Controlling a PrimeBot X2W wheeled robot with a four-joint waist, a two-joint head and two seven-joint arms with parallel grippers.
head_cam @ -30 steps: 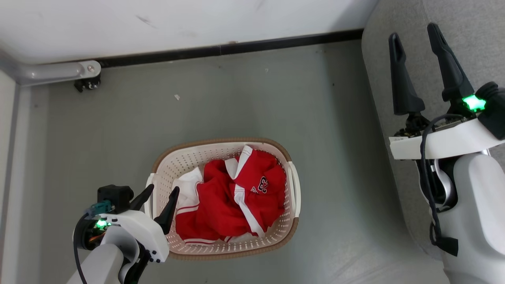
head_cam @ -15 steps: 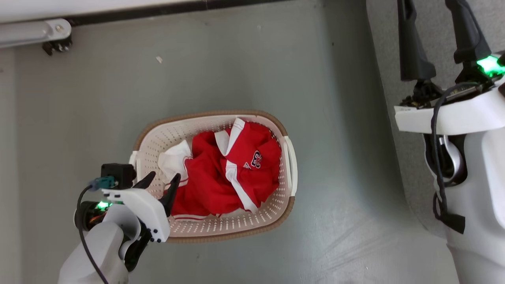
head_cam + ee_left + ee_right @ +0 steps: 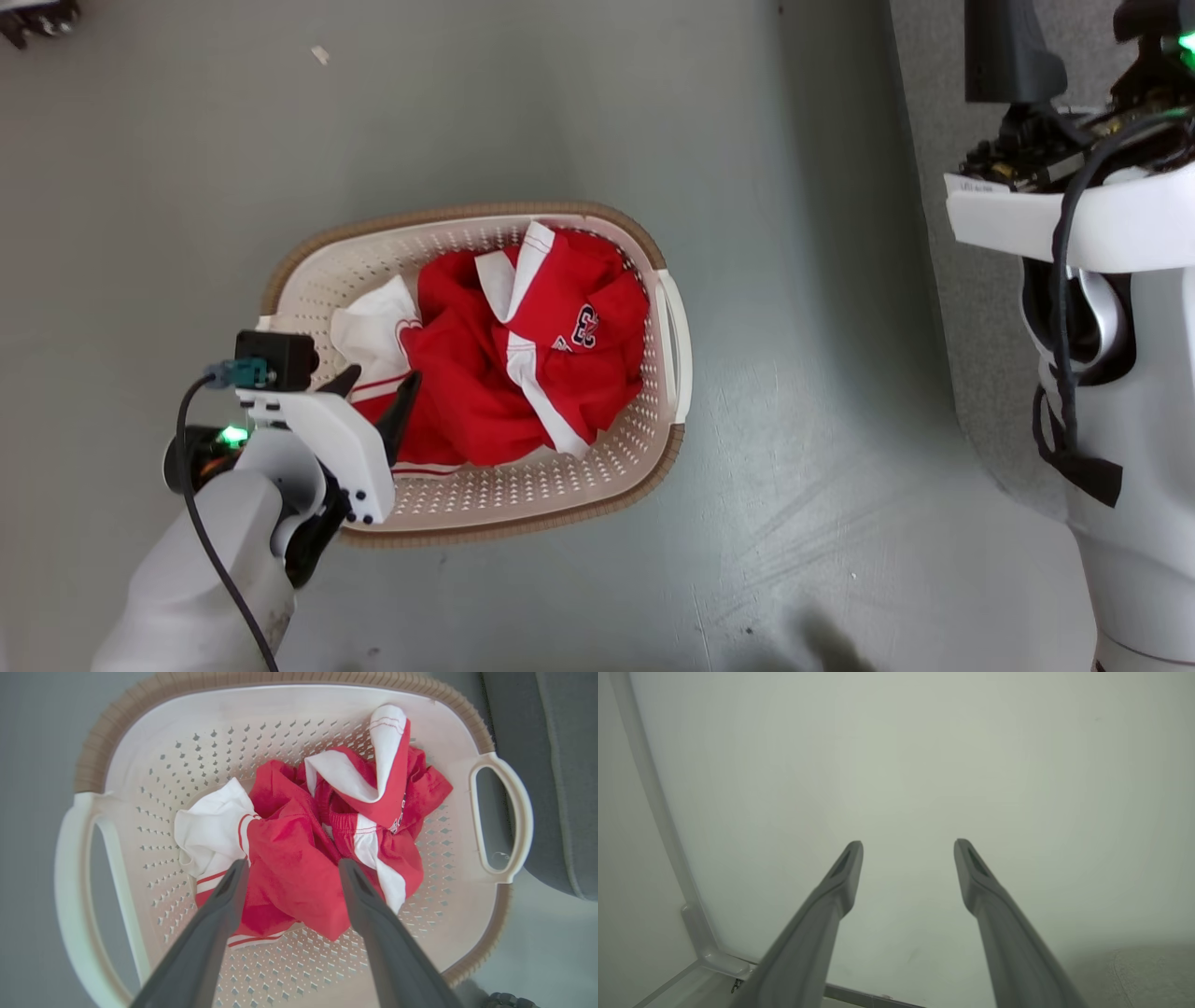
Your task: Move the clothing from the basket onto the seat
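**Left gripper** (image 3: 383, 377): fingers spread apart, nothing held. It stands over the near left part of the basket, tips pointing down into it.

**Clothing** (image 3: 523, 373): a crumpled red and white heap lying inside the basket, directly ahead of and under the left gripper's tips. In the left wrist view a broad red fold fills the gap between the two fingers. A white panel (image 3: 210, 821) with red stripes lies just beyond the left finger, and a white-striped piece just beyond the right finger. Whether the tips touch the cloth cannot be told. The emblem (image 3: 585, 327) faces up on the far right of the heap, away from this gripper.

**Basket** (image 3: 560, 485): cream and perforated with a brown rim, standing on the grey floor (image 3: 467, 112). Its walls surround the left gripper's tips on all sides, and one handle (image 3: 514, 812) lies well to the right of the fingers.

**Seat** (image 3: 934, 233): grey upholstery beyond the basket's right handle, well apart from the left gripper and just beside the right arm.

**Right gripper** (image 3: 908, 843): fingers spread apart, nothing between them, pointed at a pale wall (image 3: 924, 765) and well apart from the clothing.
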